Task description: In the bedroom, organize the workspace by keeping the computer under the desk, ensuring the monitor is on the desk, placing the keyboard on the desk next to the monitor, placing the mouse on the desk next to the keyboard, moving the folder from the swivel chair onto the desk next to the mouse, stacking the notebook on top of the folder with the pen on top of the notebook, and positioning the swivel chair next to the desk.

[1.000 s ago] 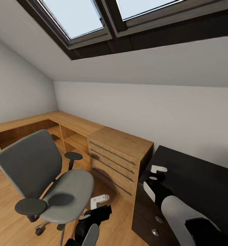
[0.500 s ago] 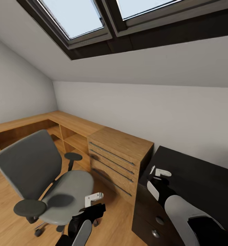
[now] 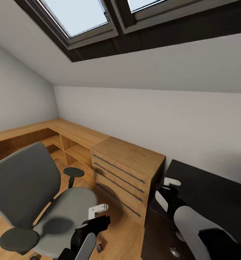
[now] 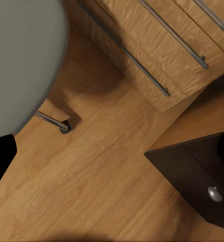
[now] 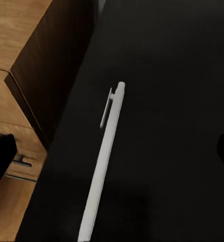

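Note:
The swivel chair [image 3: 62, 209], with a grey seat and backrest and black armrests, stands low at the left on the wood floor. Its seat is bare. My left gripper [image 3: 99, 213] hovers open just off the seat's front edge; the seat [image 4: 21, 60] and a castor [image 4: 64, 125] appear in the left wrist view. The pale pen [image 5: 104, 161] lies flat on a glossy black top. My right gripper [image 3: 168, 185] hangs open over the near left corner of that top, one finger on each side of the pen and neither touching it.
The black top belongs to a black cabinet desk [image 3: 214, 195] with round silver knobs [image 3: 174, 251] at the right. A light wooden drawer unit [image 3: 124, 169] stands beside it, with low wooden shelving [image 3: 62, 141] along the wall. A dark-framed skylight [image 3: 80, 18] sits in the sloped ceiling.
The view has moved closer, so the chair sits larger and lower left. My left gripper has shifted left toward the seat's edge. The right gripper has barely moved.

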